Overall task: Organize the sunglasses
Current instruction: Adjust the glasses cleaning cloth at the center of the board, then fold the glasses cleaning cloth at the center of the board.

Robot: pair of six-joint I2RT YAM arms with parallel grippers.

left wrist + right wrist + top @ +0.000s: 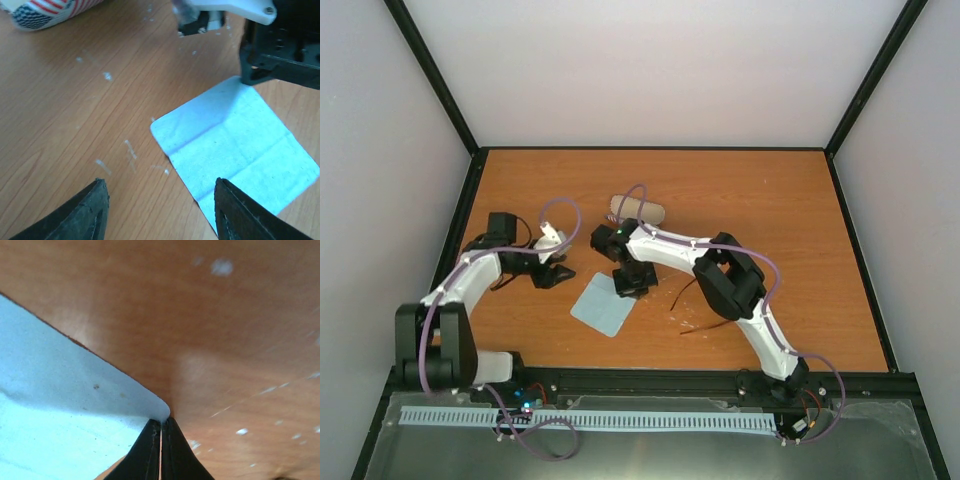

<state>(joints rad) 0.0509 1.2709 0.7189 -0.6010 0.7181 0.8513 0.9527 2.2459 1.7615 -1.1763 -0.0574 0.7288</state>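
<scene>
The sunglasses (681, 296) lie on the table right of centre. Only their thin reddish-brown arms show, and the rest is hidden under my right arm. A light blue cloth (603, 305) lies flat in the middle. My right gripper (632, 285) is down at the cloth's far corner, and in the right wrist view it (161, 421) is shut with the corner of the cloth (50, 405) pinched at its tips. My left gripper (161, 182) stands open and empty just left of the cloth (235, 135), low over the wood. In the top view the left gripper (555, 272) is a short way from the cloth's left edge.
A tan oblong case (638, 209) with red-white stripes lies behind the right gripper, and its end shows in the left wrist view (47, 10). Black rails (460, 215) border the table on the left and right. White scuffs mark the wood.
</scene>
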